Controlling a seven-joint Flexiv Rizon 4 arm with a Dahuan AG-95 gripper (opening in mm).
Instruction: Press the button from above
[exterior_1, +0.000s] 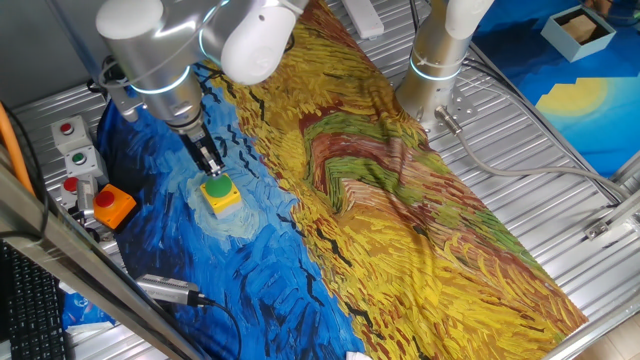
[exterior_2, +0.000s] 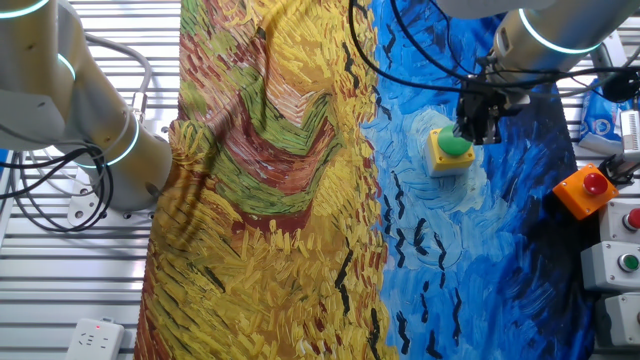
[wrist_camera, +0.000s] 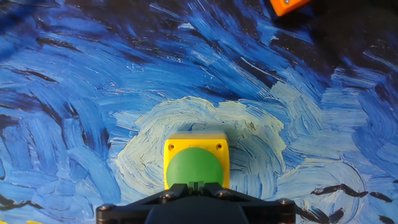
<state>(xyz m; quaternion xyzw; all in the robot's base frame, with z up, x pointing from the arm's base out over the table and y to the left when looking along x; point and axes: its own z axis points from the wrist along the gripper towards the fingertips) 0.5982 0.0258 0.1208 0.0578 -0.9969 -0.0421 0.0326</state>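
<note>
Green dome: the button (exterior_1: 219, 187), set in a yellow square box, sitting on a pale blue swirl of the painted cloth (exterior_1: 400, 200).
Cloth: blue brushstrokes on the button's side, yellow and brown on the rest, draped over the ribbed metal worktop (exterior_1: 540, 160).
Gripper (exterior_1: 210, 163): right above the dome, tips down at its top edge; contact not clear from either fixed view.
Hand view: green dome filling the low centre, black gripper body cutting across its near edge.
Finger state: closed, fingertips together in the hand view.
Neighbours: red button on an orange box (exterior_1: 112, 205) just off the cloth; small grey boxes (exterior_1: 72, 150) beyond it.
</note>
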